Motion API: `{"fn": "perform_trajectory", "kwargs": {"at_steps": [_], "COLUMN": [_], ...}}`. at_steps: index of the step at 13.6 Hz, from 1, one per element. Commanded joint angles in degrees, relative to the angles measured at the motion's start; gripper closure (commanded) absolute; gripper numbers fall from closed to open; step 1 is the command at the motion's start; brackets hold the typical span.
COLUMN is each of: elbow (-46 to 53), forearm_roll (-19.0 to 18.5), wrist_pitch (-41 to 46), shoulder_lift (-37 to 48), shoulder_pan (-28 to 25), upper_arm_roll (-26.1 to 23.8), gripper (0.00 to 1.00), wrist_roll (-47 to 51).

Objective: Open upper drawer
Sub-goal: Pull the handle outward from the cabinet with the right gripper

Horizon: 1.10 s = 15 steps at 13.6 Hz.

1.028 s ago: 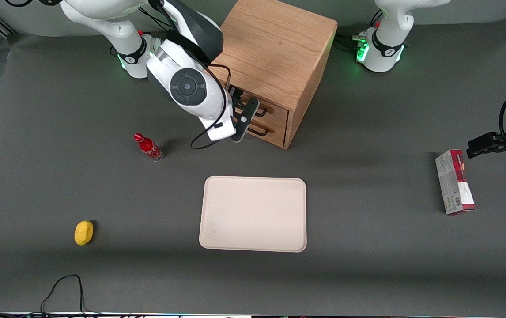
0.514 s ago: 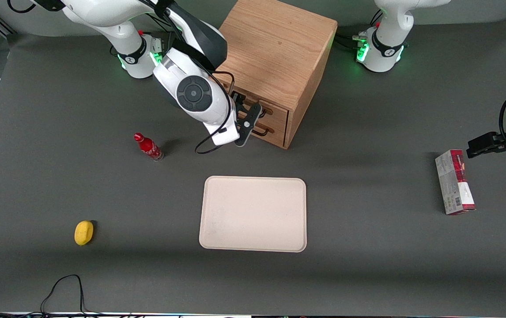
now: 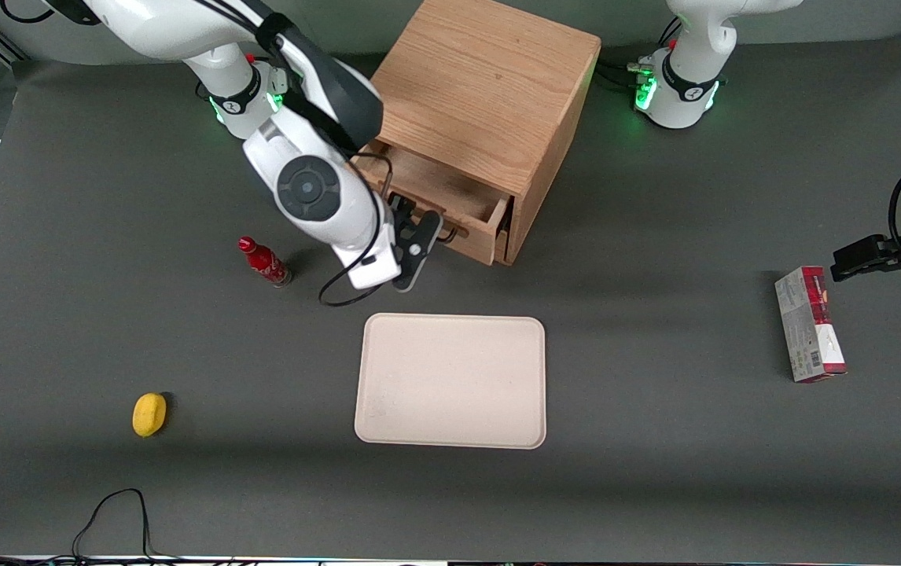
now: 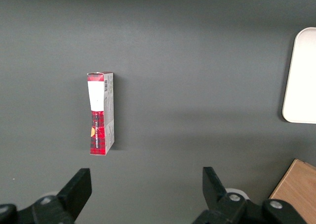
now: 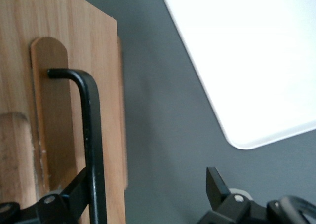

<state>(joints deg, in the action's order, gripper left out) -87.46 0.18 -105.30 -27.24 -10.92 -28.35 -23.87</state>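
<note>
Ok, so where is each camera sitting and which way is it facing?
Front: above the table's front edge, looking down on cabinet, tray, working arm; pincer at the pulled-out upper drawer.
Right wrist: on that arm, facing the drawer's handle between open fingers.
Left wrist: on the parked arm, facing down at a box.
Shared: tray in all three.

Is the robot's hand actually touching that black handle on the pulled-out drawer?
Touching, it seems. In the right wrist view one finger of the hand lies against the black handle of the upper drawer.
</note>
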Motion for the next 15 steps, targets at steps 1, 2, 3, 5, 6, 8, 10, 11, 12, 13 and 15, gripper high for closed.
{"fn": "perform_trajectory", "kwargs": {"at_steps": [1, 2, 3, 5, 6, 8, 10, 11, 12, 13, 15], "elbow": [4.2, 5.3, 6.2, 9.4, 10.2, 11.5, 13.2, 13.8, 14.2, 14.6, 14.9], "forearm_roll": [-1.1, -1.1, -1.1, -1.1, -1.0, -0.9, -0.9, -0.9, -1.0, -0.9, -1.1], "wrist_pitch": [0.3, 0.4, 0.3, 0.4, 0.4, 0.4, 0.4, 0.3, 0.3, 0.3, 0.4], "shoulder_lift": [-3.0, -3.7, -4.1, -5.4, -6.0, -6.9, -7.8, -8.1, -8.5, -8.5, -7.4], "shoulder_pan": [-0.2, -0.1, -0.1, -0.1, -0.1, -0.1, 0.5, 0.5, 0.6, 0.6, 0.5], "upper_arm_roll": [2.3, 3.2, 4.1, 6.4, 7.8, 9.4, 9.4, 9.5, 9.5, 9.8, 10.0], "gripper": [0.00, 0.00, 0.00, 0.00, 0.00, 0.00, 0.00, 0.00, 0.00, 0.00, 0.00], "wrist_roll": [-2.5, -2.5, -2.6, -4.9, -6.6, -8.4, -8.4, -8.6, -8.7, -8.7, -7.9]}}
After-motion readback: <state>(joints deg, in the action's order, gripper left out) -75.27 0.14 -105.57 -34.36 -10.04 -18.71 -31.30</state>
